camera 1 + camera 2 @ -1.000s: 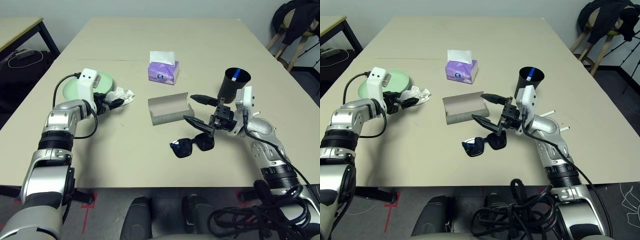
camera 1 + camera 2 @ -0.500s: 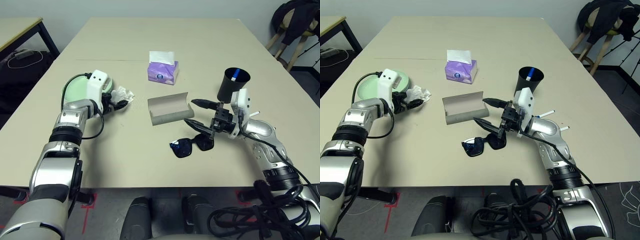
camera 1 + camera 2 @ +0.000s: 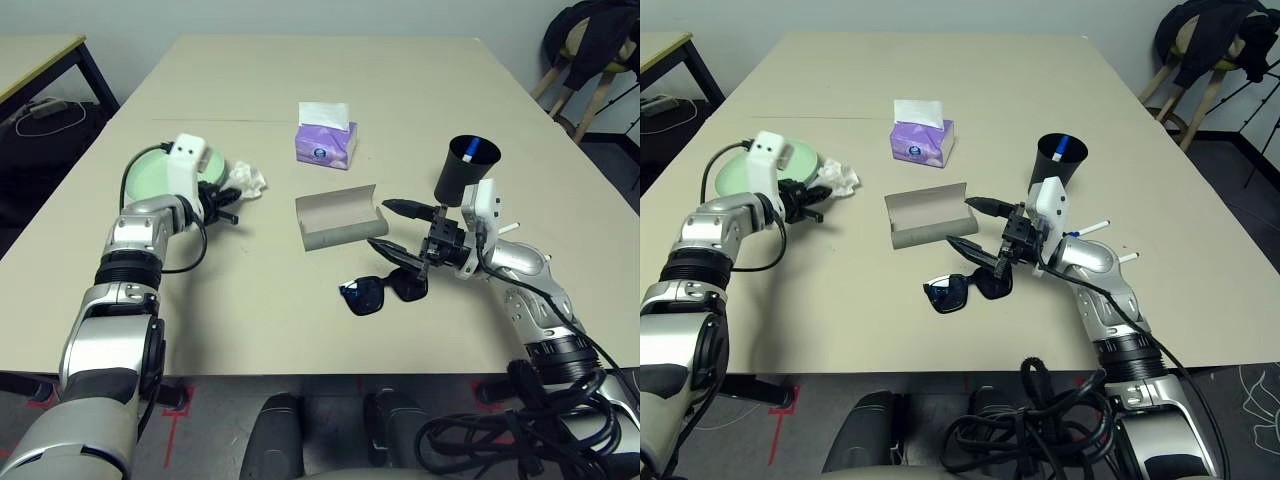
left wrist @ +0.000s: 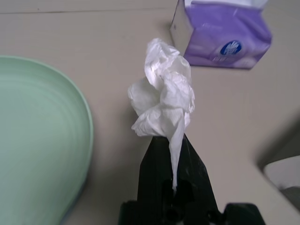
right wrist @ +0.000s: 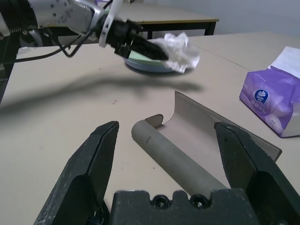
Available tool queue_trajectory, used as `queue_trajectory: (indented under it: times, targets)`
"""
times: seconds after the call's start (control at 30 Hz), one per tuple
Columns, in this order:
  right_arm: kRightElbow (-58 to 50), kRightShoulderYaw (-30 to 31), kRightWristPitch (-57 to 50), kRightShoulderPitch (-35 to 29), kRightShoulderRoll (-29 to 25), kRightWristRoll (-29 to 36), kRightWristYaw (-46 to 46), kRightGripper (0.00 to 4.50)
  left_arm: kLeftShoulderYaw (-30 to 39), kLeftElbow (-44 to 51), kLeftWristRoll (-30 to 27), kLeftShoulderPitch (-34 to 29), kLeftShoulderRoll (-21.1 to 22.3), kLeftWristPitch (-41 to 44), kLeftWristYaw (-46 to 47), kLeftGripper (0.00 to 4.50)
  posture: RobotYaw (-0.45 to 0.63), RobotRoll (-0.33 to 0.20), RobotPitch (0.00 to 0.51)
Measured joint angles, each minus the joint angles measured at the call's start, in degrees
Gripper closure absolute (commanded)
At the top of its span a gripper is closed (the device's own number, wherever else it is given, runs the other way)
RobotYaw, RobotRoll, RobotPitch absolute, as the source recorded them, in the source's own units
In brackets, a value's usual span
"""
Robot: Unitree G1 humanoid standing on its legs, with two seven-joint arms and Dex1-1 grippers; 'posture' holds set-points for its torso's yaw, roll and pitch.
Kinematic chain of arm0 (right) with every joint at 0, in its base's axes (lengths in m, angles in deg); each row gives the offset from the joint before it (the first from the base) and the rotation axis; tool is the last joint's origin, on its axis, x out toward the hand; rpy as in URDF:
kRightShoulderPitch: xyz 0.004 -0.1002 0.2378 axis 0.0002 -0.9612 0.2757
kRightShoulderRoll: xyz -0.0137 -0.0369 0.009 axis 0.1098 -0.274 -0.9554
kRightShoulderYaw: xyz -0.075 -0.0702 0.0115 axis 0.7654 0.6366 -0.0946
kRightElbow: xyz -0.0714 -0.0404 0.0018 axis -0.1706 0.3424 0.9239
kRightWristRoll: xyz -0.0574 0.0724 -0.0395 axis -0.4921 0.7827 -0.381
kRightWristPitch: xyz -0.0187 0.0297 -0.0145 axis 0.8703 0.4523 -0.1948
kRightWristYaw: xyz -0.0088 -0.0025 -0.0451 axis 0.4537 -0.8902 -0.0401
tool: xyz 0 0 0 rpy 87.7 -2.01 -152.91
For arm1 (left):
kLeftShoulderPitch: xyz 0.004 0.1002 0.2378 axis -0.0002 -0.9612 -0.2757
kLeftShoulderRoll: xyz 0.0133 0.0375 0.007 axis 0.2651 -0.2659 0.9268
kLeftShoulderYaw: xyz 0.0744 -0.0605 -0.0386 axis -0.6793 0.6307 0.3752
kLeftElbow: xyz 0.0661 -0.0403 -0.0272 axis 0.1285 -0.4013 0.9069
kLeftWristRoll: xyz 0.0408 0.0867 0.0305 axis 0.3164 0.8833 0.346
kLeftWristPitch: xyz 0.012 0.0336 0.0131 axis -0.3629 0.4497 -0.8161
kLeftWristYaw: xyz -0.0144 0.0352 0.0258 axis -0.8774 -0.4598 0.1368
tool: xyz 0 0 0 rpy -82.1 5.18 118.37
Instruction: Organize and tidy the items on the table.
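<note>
My left gripper (image 3: pixel 231 194) is shut on the crumpled white tissue (image 3: pixel 247 180), holding it just off the table beside the mint green plate (image 3: pixel 150 176). That plate rests on a light blue one whose rim shows underneath (image 5: pixel 151 69). My right gripper (image 3: pixel 380 222) stands open at the right end of the grey glasses case (image 3: pixel 338 216), which lies open, with nothing between its fingers. The black sunglasses (image 3: pixel 385 291) lie in front of the case. The black cup (image 3: pixel 465 168) holds one white-blue marker (image 3: pixel 474 153). Two more markers (image 3: pixel 1095 226) lie behind my right arm.
A purple tissue box (image 3: pixel 326 138) stands behind the case at mid-table. A side table (image 3: pixel 40 55) is at the far left, and a stool with dark clothing (image 3: pixel 590 50) at the far right. The beige table (image 3: pixel 270 290) is bare in front of the plates.
My left gripper has just shut on the tissue. The right gripper sank a little toward the case a second ago and has stayed there since.
</note>
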Motion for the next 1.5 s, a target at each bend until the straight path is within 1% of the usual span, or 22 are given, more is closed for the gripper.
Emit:
queue_trajectory:
  times: [0.1,0.2,0.33,0.4,0.5,0.6,0.67,0.73,0.83,0.87,0.93,1.07,1.17,1.3,1.37,1.5]
  targets:
    - [0.0,0.0,0.0,0.0,0.3,0.0,0.0,0.0,2.9,0.8,-2.3,0.0,-0.9,2.3,2.5,4.48,0.11,0.0,0.063]
    - [0.0,0.1,0.0,0.1,0.7,0.0,0.0,0.0,5.6,-0.7,-2.8,0.5,-1.9,1.5,8.0,4.48,0.11,0.0,0.063]
    - [0.0,0.1,0.0,0.1,0.7,0.0,0.0,0.0,7.3,-7.7,-0.6,2.8,-1.6,-6.1,19.3,4.48,0.11,0.0,0.063]
    - [0.0,0.1,0.0,0.1,0.8,0.0,0.0,0.0,7.5,-10.8,0.9,3.4,-1.3,-9.6,23.0,4.48,0.11,0.0,0.063]
    - [-0.1,0.1,0.0,0.1,0.8,0.0,0.2,0.0,7.1,-14.5,2.4,4.0,-0.7,-13.5,25.7,4.48,0.1,0.0,0.065]
    - [-0.4,0.1,0.0,0.1,0.8,0.0,0.4,0.0,6.4,-16.7,3.6,4.5,-0.6,-16.6,26.5,3.86,0.09,0.0,0.067]
    - [-0.7,0.1,-0.1,0.1,0.8,0.1,0.6,0.0,6.0,-18.0,4.0,4.7,-0.6,-18.0,26.1,3.12,0.09,0.0,0.07]
    - [-1.2,0.1,-0.4,0.0,0.8,0.3,0.7,0.0,5.8,-18.4,4.1,4.7,-0.6,-18.8,24.9,2.36,0.09,0.0,0.073]
    - [-1.5,0.1,-1.1,0.0,0.8,0.4,1.9,0.0,4.9,-17.9,3.9,4.6,-0.6,-19.8,19.7,1.2,0.1,0.0,0.085]
    - [-1.7,0.1,-1.7,0.0,0.8,0.2,3.0,0.0,4.6,-16.9,3.5,4.1,-0.6,-19.9,16.8,0.76,0.1,0.0,0.09]
    - [-2.1,0.1,-3.3,0.0,0.7,-0.6,5.4,0.0,3.7,-12.4,2.3,1.6,-0.6,-20.0,10.2,0.04,0.11,0.0,0.1]
    - [-4.2,0.1,-6.6,0.0,0.5,-0.8,8.7,0.0,3.4,-0.1,-2.2,-6.5,-1.8,-18.1,-1.0,0.04,0.12,0.0,0.112]
    - [-5.9,0.2,-9.5,0.6,0.1,-0.9,10.3,0.0,1.9,7.3,-3.5,-12.1,-1.8,-18.1,-7.0,0.04,0.13,0.0,0.118]
    - [-6.4,1.4,-13.7,3.7,-1.9,-4.3,12.7,0.0,-0.2,15.9,-5.7,-17.9,-0.9,-18.0,-15.6,0.04,0.13,0.0,0.122]
    - [-6.4,2.7,-14.7,5.6,-3.0,-5.5,12.4,0.0,-0.8,18.1,-6.3,-19.8,-0.5,-18.3,-18.8,0.04,0.13,0.0,0.125]
    - [-6.4,5.7,-15.0,9.0,-6.0,-6.4,6.5,0.0,-2.2,21.6,-7.1,-21.8,-0.5,-19.3,-22.6,0.04,0.13,0.0,0.128]
